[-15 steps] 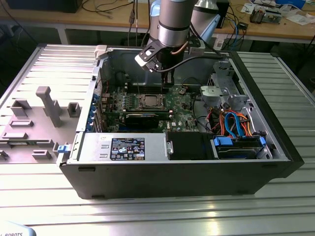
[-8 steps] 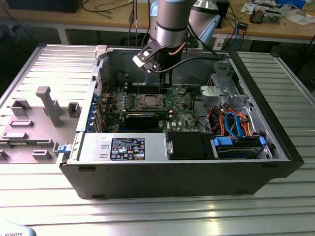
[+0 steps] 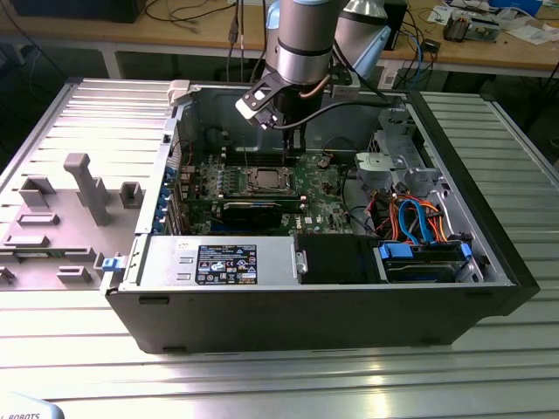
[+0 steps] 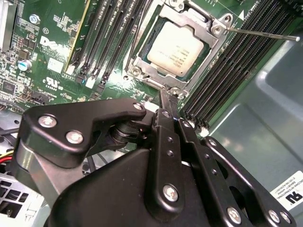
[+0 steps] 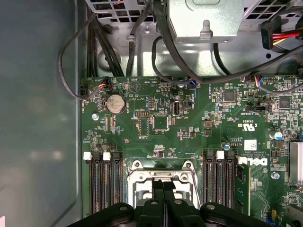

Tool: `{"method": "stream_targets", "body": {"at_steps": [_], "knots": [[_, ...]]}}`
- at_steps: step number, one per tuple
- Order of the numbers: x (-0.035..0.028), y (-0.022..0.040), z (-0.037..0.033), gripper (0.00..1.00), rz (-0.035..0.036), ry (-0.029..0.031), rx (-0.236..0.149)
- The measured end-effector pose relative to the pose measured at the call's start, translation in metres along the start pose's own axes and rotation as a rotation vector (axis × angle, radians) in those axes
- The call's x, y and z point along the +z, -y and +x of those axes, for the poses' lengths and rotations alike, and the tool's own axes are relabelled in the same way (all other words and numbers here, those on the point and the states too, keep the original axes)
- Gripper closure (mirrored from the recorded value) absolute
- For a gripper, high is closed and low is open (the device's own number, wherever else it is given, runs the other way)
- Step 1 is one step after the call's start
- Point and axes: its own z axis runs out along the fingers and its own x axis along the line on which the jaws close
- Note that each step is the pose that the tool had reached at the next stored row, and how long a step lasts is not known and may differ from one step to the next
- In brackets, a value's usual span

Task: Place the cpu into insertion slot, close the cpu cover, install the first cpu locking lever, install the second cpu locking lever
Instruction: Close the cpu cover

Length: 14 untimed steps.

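Presently the cpu (image 4: 175, 49) is seated in the insertion slot (image 4: 134, 71) on the green motherboard (image 4: 52, 56), with its silver-grey top seen through the cut-out of the cpu cover (image 4: 202, 64). The cover is laid flat over the chip. The gripper (image 4: 165, 97) is clenched, its two black fingers pressed together with nothing held between them. In the second wrist view its narrow tip is set at the edge of the cover, at the corner nearest the camera; whether it is touching the metal or just above it cannot be told. A thin metal lever (image 4: 262, 34) is seen running out from another corner of the cover and across the black memory slots (image 4: 104, 38) beside the socket, so it is not lying along the frame. In the first wrist view the joined fingers are placed over the socket, with banks of memory slots on both sides of it and a round coin battery (image 5: 115, 103) farther up the board. In the exterior view the arm is lowered into the open computer case (image 3: 306, 323), which is laid on its side on a ribbed metal table (image 3: 262, 375).
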Motion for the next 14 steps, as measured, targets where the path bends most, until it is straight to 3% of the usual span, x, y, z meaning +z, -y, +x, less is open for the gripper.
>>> {"method": "stream_targets", "body": {"at_steps": [11, 14], "knots": [[0.0014, 0.0113, -0.0001, 0.89, 0.0001, 0.0, -0.004], [0.0033, 0.0188, -0.0003, 0.89, 0.0003, 0.0, -0.006]]}}
